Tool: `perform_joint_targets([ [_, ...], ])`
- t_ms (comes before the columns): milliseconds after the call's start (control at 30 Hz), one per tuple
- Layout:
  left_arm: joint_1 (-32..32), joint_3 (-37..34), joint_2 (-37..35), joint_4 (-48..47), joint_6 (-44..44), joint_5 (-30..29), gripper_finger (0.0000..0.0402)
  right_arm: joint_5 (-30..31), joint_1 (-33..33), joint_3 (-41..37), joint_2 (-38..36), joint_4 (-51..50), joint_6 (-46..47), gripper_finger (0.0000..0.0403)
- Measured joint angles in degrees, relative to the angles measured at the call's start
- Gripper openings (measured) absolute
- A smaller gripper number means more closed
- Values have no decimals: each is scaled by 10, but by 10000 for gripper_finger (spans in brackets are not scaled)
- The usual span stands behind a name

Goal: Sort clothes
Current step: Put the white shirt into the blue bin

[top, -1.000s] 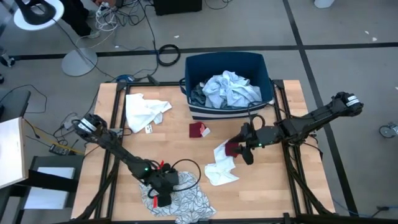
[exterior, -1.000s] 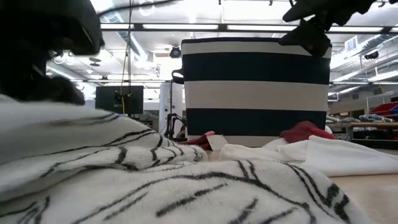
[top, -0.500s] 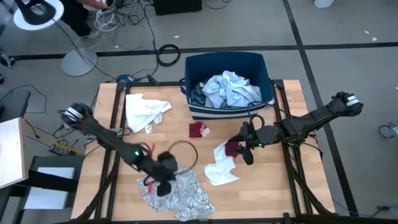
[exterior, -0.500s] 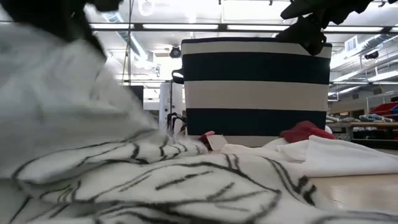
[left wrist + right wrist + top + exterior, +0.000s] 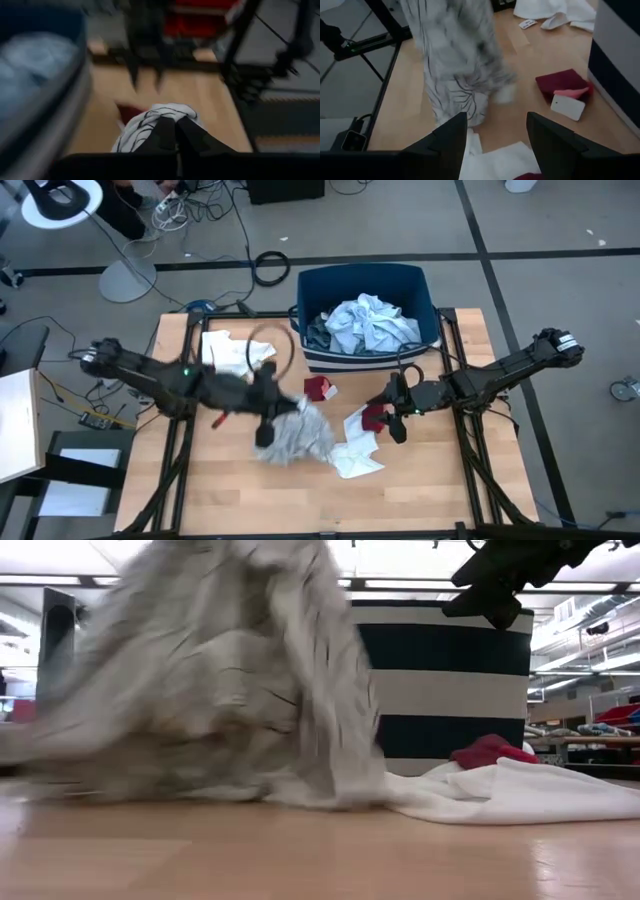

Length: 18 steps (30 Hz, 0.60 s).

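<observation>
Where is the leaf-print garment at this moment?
In the high view, the leaf-print garment hangs from the left gripper over mid-table, left of the white cloth.

Looks like a robotics lab: wooden table point(image 5: 420, 480) on a metal frame, loose cables point(image 5: 270, 265) across grey floor, ceiling strip lights point(image 5: 420, 580).

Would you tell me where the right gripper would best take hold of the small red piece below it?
Probably the raised hump of the small red piece, from straight above. It lies bunched on the white garment, so a top pinch there should avoid snagging the white. The right gripper hangs open just over it.
</observation>
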Motion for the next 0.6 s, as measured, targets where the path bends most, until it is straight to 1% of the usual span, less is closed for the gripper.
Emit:
perform_joint_targets([
  [67, 28, 47, 9, 0, 44, -5, 0, 0, -5, 0, 0, 0, -1, 208],
  [200, 83, 147, 33, 32, 143, -6, 0, 1, -11, 0, 0, -1, -4, 208],
  [400, 177, 267, 84, 151, 270, -6, 0, 1, -15, 0, 0, -2, -20, 208],
  [500, 229, 317, 120, 227, 307, 0, 0, 1, -15, 0, 0, -2, -21, 208],
  [600, 282, 377, 166, 275, 312, 44, 0, 1, -15, 0, 0, -2, -27, 208],
])
